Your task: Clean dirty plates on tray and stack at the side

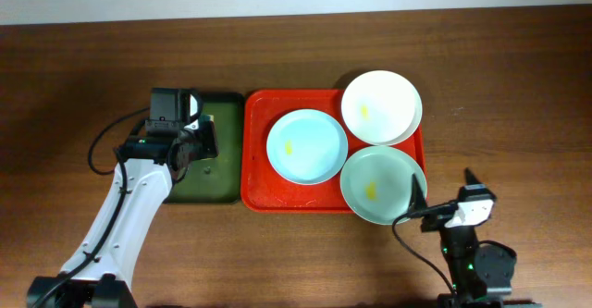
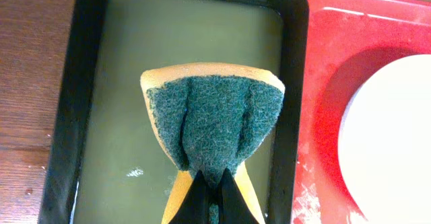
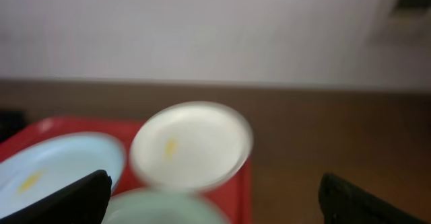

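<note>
Red rectangular tray (image 1: pixel 257 160) holds three round plates, each with a small yellow smear: pale blue plate (image 1: pixel 307 146) in its left half, white plate (image 1: pixel 381 107) overhanging its far right corner, pale green plate (image 1: pixel 383 185) overhanging its near right edge.

left black pincer (image 2: pixel 214 187) is clamped on a green-faced yellow sponge (image 2: pixel 215 113); right black pincer (image 3: pixel 215 200) has its fingers (image 3: pixel 67 198) wide apart.

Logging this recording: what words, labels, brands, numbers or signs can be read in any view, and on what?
No readable text in any view.
The red tray, white plate, pale blue plate, pale green plate, dark green tray and sponge carry no print.
The right wrist view is blurred; nothing legible there.
</note>
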